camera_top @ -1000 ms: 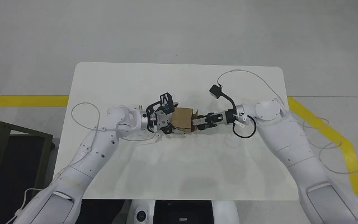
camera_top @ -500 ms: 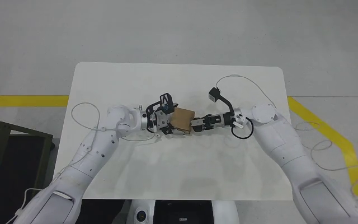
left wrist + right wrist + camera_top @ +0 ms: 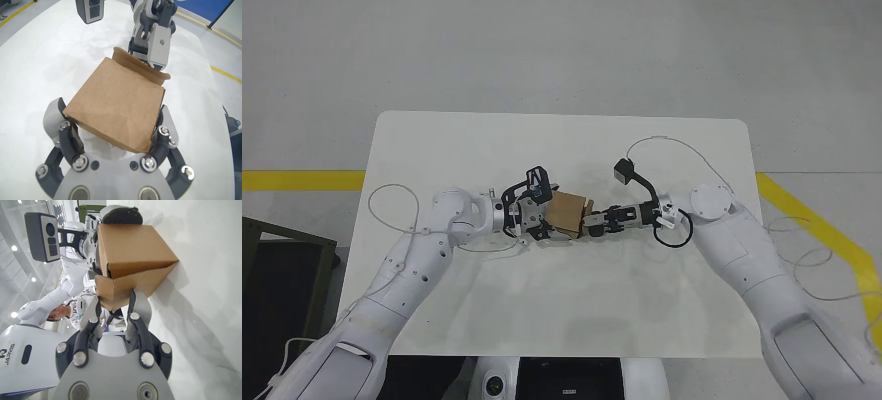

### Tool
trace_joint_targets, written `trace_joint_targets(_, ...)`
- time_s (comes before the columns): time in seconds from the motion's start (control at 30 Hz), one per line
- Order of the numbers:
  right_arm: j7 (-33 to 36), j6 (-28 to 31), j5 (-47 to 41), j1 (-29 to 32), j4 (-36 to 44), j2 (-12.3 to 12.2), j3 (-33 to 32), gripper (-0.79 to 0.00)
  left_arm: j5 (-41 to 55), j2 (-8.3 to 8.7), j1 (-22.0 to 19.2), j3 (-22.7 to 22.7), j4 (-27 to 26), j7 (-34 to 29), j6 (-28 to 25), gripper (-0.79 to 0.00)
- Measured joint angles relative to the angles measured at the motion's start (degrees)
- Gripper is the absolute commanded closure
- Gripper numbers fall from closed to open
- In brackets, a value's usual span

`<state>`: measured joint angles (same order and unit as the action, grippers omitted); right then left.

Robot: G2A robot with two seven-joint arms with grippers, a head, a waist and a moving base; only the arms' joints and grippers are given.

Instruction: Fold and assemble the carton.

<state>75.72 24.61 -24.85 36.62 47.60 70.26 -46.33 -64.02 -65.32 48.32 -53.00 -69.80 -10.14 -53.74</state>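
Brown carton [image 3: 567,213] at mid-table [image 3: 442,150], left gripper [image 3: 112,109] open around one end, right gripper [image 3: 115,300] part open against the other.

Counter [image 3: 562,150], centre: carton [image 3: 567,213] blocks, with left tool [image 3: 540,222] open around one end and right tool [image 3: 592,224] against the opposite flap. Open passage along the carton's far and near sides. Thin cable [image 3: 682,133] loops over the right rear.

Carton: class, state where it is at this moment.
In the top view, the carton is at the middle of the table, between the left hand's open fingers on one side, with the right hand at its flap on the other.
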Motion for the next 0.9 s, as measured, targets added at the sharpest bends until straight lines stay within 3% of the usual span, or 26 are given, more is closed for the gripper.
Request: trace_joint_targets(0.9, -1.72, -5.61, 8.46, -2.18, 3.4, 0.27, 0.71, -0.259, 0.29, 0.2, 0.52, -0.66, -0.52, -0.42, -0.07, -0.785)
